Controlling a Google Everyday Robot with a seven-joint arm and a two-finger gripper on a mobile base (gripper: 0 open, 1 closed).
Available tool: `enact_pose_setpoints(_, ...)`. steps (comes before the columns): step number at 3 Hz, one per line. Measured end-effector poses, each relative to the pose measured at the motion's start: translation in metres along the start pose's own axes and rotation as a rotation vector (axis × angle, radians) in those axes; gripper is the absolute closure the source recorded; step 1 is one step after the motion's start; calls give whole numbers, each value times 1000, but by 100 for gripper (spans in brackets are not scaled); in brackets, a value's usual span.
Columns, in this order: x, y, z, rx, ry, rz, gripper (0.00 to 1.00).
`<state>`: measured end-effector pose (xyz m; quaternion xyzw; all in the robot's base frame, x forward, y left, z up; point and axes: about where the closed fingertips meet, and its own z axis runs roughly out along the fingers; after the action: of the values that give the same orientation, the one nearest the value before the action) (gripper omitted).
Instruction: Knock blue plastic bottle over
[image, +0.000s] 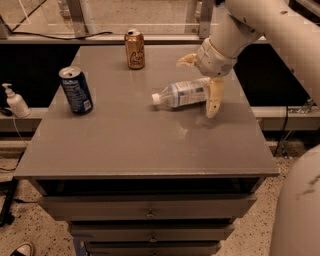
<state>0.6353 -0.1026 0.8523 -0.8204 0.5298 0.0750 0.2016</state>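
The blue plastic bottle (184, 93) lies on its side on the grey table (125, 140), white cap pointing left. My gripper (201, 82) hangs over the bottle's base end at the right side of the table. It is open: one tan finger (214, 98) points down in front of the bottle, the other (186, 60) sticks out behind it. The bottle's base lies between the fingers, not clamped.
A dark blue soda can (76, 90) stands at the left of the table. A tan can (134, 49) stands at the back middle. A small white pump bottle (15, 100) stands off the table at the left. Drawers sit below the tabletop.
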Motion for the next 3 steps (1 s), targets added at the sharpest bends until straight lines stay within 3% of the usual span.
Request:
enact_pose_setpoints(1, 0, 0, 0, 1, -1, -1, 0)
enact_pose_setpoints(2, 11, -6, -14, 63, -22, 62, 0)
enact_pose_setpoints(3, 30, -16, -47, 216, -92, 204, 0)
